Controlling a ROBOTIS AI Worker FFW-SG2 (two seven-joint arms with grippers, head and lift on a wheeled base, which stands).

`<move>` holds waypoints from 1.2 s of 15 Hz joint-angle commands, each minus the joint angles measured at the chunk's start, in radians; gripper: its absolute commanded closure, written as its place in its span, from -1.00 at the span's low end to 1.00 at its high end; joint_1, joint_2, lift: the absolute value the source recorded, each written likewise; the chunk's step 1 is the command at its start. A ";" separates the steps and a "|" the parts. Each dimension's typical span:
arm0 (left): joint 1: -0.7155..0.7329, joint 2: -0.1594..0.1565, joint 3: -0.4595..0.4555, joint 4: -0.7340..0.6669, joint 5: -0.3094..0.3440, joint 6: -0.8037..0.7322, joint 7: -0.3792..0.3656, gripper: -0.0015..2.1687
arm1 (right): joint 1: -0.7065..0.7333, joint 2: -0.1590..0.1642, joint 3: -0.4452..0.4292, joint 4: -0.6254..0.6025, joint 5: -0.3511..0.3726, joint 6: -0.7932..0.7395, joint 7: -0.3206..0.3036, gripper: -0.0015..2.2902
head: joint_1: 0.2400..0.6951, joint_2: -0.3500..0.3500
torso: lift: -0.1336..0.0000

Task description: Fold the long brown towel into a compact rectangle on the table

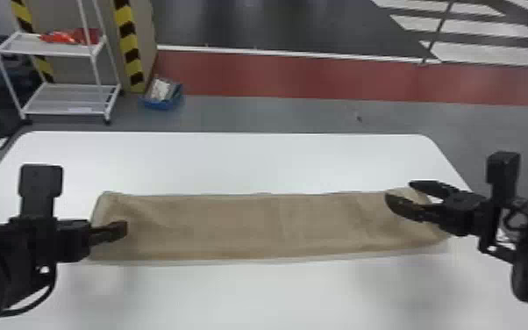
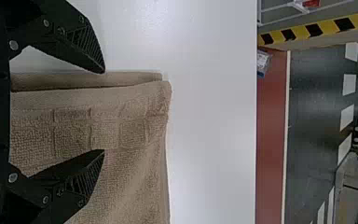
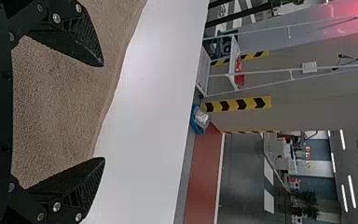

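Brown towel (image 1: 241, 228) lies with ends partly hidden by the left tool (image 1: 120, 230) and right tool (image 1: 401, 193), both spread and empty.

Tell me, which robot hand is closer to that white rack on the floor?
The left. The left gripper is over the towel's left end, on the same side as the rack beyond the table; the right gripper is over the right end, farther across.

No lettering or signs can be read anywhere here.
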 commanded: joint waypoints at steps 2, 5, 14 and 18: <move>-0.014 0.001 0.007 0.043 -0.005 -0.008 -0.004 -0.69 | 0.015 0.003 0.025 -0.078 0.002 0.061 0.003 -0.83 | 1.00 -0.25 | -0.86; -0.018 0.001 0.001 0.057 -0.005 -0.017 -0.019 -0.46 | 0.028 0.003 0.025 -0.104 -0.004 0.076 0.005 -0.83 | 1.00 -0.20 | -0.86; 0.011 0.006 0.062 -0.103 0.162 -0.057 -0.005 0.77 | 0.081 0.043 0.170 -0.102 0.013 0.061 0.000 -0.83 | 1.00 -0.13 | -0.86; 0.003 0.032 0.157 -0.180 0.397 0.020 -0.015 0.76 | 0.055 0.106 0.291 -0.045 0.037 -0.068 -0.061 -0.83 | 1.00 0.03 | -0.86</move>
